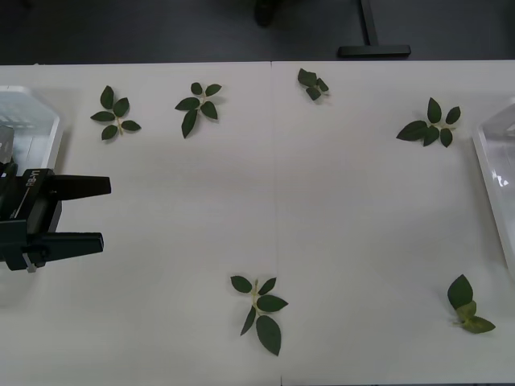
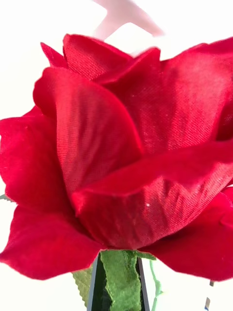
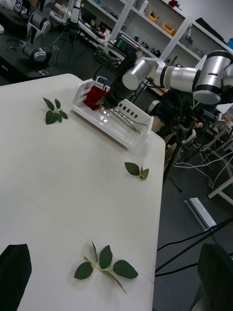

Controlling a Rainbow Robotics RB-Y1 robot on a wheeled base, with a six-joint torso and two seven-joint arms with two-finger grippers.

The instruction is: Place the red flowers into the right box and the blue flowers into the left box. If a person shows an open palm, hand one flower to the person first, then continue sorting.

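A red flower (image 2: 121, 146) sits right in front of the right wrist camera, its green stem pinched between the black fingers of my right gripper (image 2: 119, 286). From the left wrist view, that gripper (image 3: 106, 99) holds the red bloom (image 3: 93, 96) low over one end of the right box (image 3: 127, 137); I cannot tell whether it touches. Thin green stems (image 3: 124, 121) lie in that box. My left gripper (image 1: 105, 213) hangs open and empty at the table's left side, beside the left box (image 1: 40, 121). The blue flowers and the person are out of view.
Loose green leaf sprigs are scattered over the white table: at the back (image 1: 117, 114), (image 1: 197, 104), (image 1: 312, 84), (image 1: 430, 125), and toward the front (image 1: 259, 310), (image 1: 467, 304). The right box's rim (image 1: 492, 173) shows at the right edge.
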